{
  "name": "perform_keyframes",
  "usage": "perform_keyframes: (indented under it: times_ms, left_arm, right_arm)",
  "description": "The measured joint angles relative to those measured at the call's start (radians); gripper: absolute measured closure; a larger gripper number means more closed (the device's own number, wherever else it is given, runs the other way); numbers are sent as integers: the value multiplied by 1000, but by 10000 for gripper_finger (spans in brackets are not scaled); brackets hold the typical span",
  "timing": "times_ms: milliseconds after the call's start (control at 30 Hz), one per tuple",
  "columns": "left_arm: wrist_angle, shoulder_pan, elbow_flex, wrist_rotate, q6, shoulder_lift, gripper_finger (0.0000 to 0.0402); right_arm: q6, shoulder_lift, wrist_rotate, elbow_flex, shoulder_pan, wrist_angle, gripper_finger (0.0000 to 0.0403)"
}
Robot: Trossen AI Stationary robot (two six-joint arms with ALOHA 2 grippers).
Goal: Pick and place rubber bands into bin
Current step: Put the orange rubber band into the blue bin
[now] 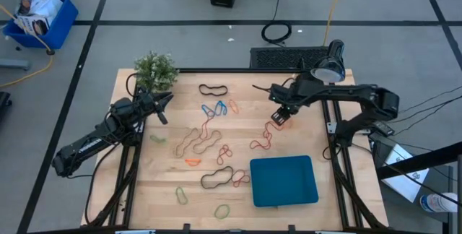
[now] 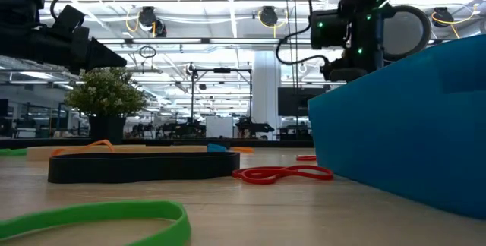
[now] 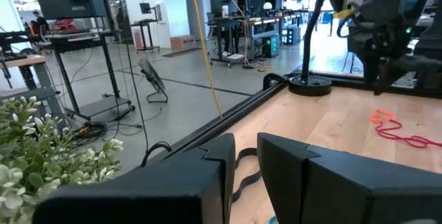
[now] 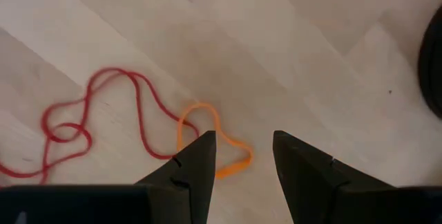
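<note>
Rubber bands lie scattered on the wooden table: a black one [image 1: 213,89], blue ones [image 1: 211,109], tan ones [image 1: 193,141], red ones [image 1: 261,139], green ones [image 1: 181,195]. The teal bin [image 1: 283,180] sits flat at the near right. My right gripper [image 4: 242,151] points down, open, just above a small orange band [image 4: 214,141] that lies beside a tangled red band [image 4: 90,124]; one fingertip hides part of the orange loop. My left gripper [image 1: 162,104] waits level at the far left by the plant, its fingers [image 3: 245,175] a narrow gap apart with nothing between them.
A potted plant [image 1: 155,70] stands at the far left corner and a round lamp on a stand [image 1: 330,64] at the far right corner. In the low view a black band [image 2: 144,166] and a red band [image 2: 281,174] lie before the bin's wall [image 2: 410,124].
</note>
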Motion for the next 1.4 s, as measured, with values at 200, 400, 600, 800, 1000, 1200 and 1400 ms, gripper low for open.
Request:
perform_keyframes:
  times_ms: [200,400,600,800,1000,1200,1400]
  left_arm:
    - [-3,0,0,0,0,0,330]
    - [-5,0,0,0,8,0,330]
    - [-6,0,0,0,11,0,330]
    - [-6,0,1,0,8,0,330]
    - [-7,0,1,0,8,0,330]
    - [-7,0,1,0,3,0,330]
    - [-8,0,1,0,2,0,330]
  right_arm:
    - [-35,55,-30,-44,-3,33,264]
    - [4,56,-27,-144,-8,71,264]
    - [4,51,-27,-200,-8,176,264]
    - [29,49,-40,-202,-8,178,264]
    - [29,47,-83,-204,-10,208,280]
    - [24,48,-105,-203,-10,219,312]
    - [20,48,-109,-203,-9,219,344]
